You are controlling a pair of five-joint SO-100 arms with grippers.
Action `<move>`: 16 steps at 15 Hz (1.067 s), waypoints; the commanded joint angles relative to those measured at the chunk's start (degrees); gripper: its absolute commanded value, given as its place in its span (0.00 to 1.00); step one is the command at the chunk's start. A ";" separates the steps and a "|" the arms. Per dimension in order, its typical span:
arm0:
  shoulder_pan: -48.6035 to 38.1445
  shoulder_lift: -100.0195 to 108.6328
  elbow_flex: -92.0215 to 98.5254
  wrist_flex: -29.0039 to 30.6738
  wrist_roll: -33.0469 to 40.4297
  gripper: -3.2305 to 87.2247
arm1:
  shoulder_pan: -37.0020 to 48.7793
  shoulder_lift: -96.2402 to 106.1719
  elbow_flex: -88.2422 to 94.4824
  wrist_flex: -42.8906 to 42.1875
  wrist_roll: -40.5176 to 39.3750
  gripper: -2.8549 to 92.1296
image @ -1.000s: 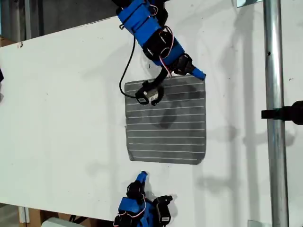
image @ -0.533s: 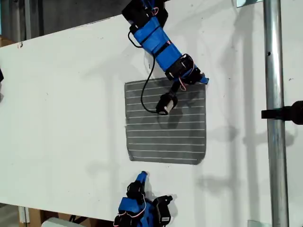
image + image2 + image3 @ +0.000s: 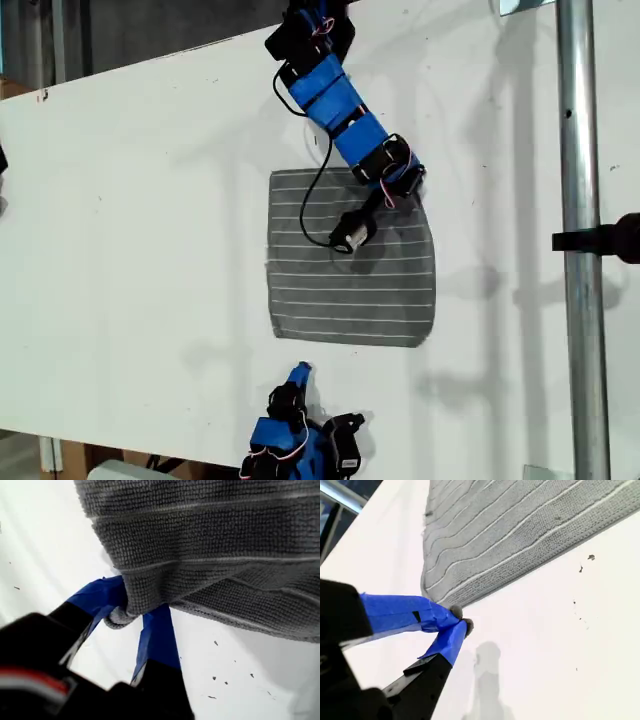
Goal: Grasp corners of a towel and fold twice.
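Note:
The dark grey striped towel (image 3: 350,290) lies flat on the white table (image 3: 130,250). My first gripper (image 3: 410,185) reaches in from the top of the exterior view and is shut on the towel's far corner at the exterior view's right. In the first wrist view that corner (image 3: 120,620) is bunched between the blue fingers (image 3: 157,635) and the cloth (image 3: 210,540) rises from the table. My second gripper (image 3: 300,374) rests at the bottom of the exterior view, shut on nothing. Its tips (image 3: 461,623) sit just short of a near towel corner (image 3: 427,592).
A vertical metal pole (image 3: 580,240) with a black clamp (image 3: 605,238) stands at the exterior view's right. The first arm's small camera (image 3: 347,232) hangs on a black cable over the towel. The table's back edge runs along the top of the exterior view.
My first arm swung toward the exterior view's right and lowered, closing on the far corner there. That corner has pulled slightly inward. My second gripper has not moved.

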 commanded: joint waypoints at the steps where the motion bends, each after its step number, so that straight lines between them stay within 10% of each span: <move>1: -0.26 0.18 0.18 -1.14 -0.62 0.00 | 1.05 -0.09 -0.79 -2.64 0.00 0.03; 6: 5.54 -7.12 -13.45 -5.27 -8.88 0.00 | 1.67 -0.26 -0.53 -3.78 -0.44 0.03; 12: 22.85 -64.42 -50.71 -10.02 -12.04 0.00 | 2.02 -0.44 -0.53 -4.13 -0.70 0.03; 16: 35.16 -100.20 -87.71 4.04 -2.99 0.00 | 1.93 -1.14 -0.53 -4.83 -0.70 0.03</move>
